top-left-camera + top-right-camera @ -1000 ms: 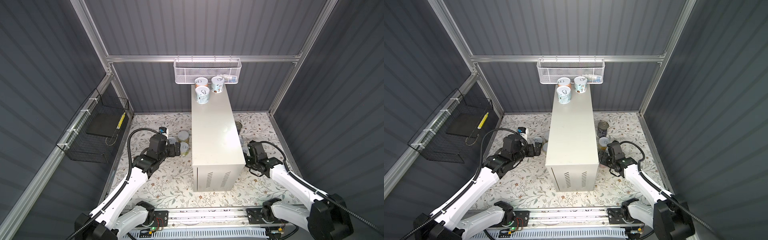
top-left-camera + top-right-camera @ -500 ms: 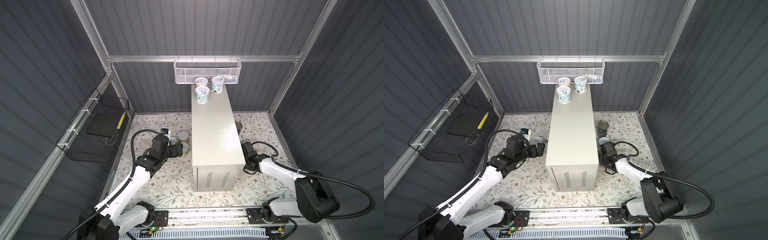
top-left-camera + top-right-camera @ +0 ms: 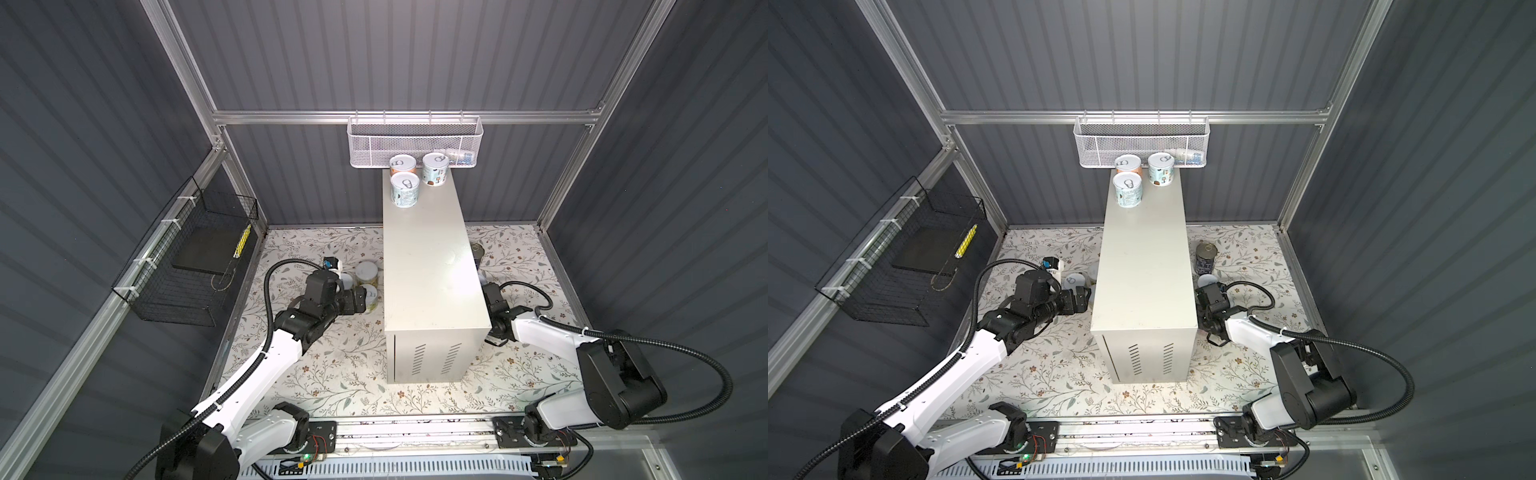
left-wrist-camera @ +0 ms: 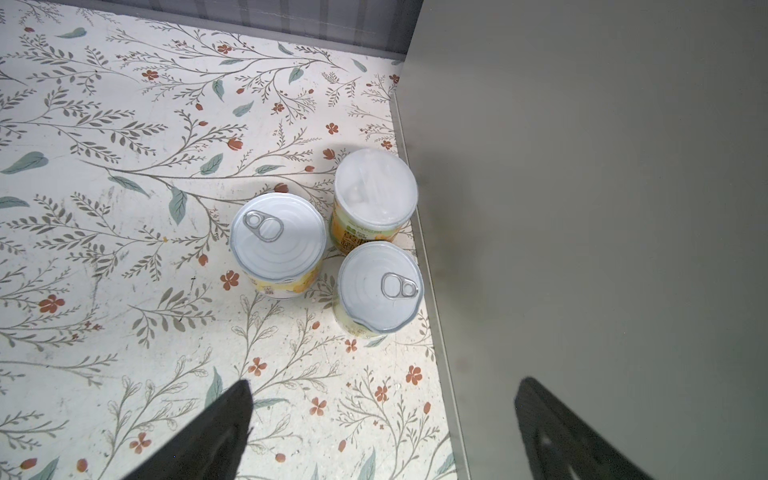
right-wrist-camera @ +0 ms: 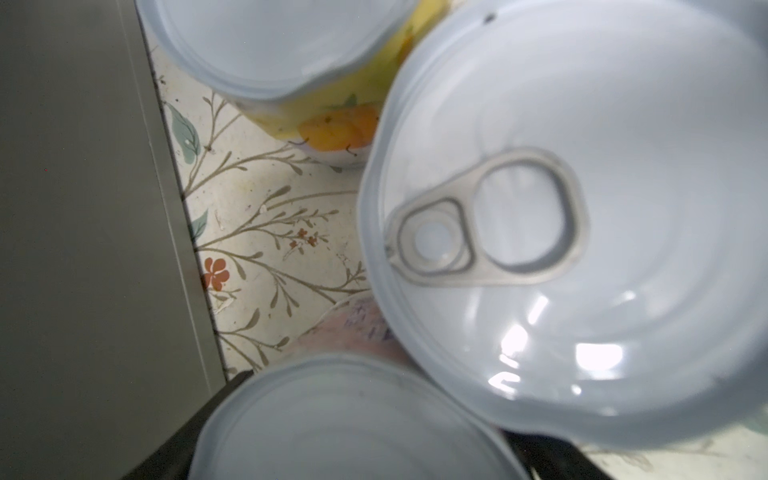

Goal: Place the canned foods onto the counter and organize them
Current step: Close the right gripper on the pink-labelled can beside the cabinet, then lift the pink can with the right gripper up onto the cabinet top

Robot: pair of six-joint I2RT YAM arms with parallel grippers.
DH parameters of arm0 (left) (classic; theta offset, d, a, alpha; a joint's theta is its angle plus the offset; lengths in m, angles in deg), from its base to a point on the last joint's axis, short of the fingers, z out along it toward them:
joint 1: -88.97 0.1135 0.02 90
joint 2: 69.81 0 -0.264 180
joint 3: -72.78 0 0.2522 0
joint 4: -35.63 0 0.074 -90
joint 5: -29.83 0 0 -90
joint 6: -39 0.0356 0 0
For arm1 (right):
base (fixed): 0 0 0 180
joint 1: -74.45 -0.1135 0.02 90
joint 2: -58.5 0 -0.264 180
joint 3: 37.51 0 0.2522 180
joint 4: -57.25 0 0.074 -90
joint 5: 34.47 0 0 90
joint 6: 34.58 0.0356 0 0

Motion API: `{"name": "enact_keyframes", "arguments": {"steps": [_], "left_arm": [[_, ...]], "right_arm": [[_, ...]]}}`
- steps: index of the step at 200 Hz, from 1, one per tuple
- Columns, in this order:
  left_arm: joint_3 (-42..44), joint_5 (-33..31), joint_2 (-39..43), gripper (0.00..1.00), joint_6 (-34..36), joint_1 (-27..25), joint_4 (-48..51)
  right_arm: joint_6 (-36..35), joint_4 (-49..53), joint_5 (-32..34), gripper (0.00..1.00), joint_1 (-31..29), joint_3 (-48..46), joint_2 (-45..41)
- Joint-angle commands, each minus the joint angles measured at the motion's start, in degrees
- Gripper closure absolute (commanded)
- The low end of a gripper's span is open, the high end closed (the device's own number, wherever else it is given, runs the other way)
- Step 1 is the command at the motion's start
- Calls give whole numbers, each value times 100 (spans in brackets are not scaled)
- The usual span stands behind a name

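Tight room beside the tall beige-white metal desk (image 3: 432,266).
Left tool (image 4: 384,384) apart, three yellow-labelled tin cans (image 4: 278,241) ahead at the desk's edge; right tool (image 5: 374,411), lower than before, straddles a silver-lidded can (image 5: 332,440), grip unclear.

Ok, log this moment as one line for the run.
counter: three cans at far end | left gripper: open, near three yellow-label cans on floral mat | right gripper: low, straddling a can, grip unconfirmed

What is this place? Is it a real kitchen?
Probably a robot test booth dressed as a pantry, not a real kitchen: grey panel walls, two robot arms on a rail, cans on a metal box for a counter.
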Motion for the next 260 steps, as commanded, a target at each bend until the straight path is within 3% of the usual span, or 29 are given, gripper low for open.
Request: {"name": "enact_keyframes", "arguments": {"steps": [1,32,61,112,151,182,228,260], "left_arm": [[-61,62,-11,0,-62,29,98],[-33,-7,165,0,-62,29,175],[15,-38,275,0,-48,29,178],[-27,-43,143,1,-12,29,127],[-106,29,86,1,-46,32,119],[-169,-77,109,1,-62,29,166],[-377,17,-144,2,12,30,232],[-389,68,-223,2,42,29,155]], "right_arm": [[24,-25,18,19,-8,31,264],[32,-119,-3,26,-27,-8,350],[13,-61,-19,42,-27,-8,306],[-1,121,-10,100,-32,-113,-234],[-118,699,-142,100,-39,-6,-891],[-683,1923,-140,100,-16,461,-1687],[-1538,3795,-393,100,228,1861,-2582],[-2079,4717,-318,100,341,3448,-2577]]}}
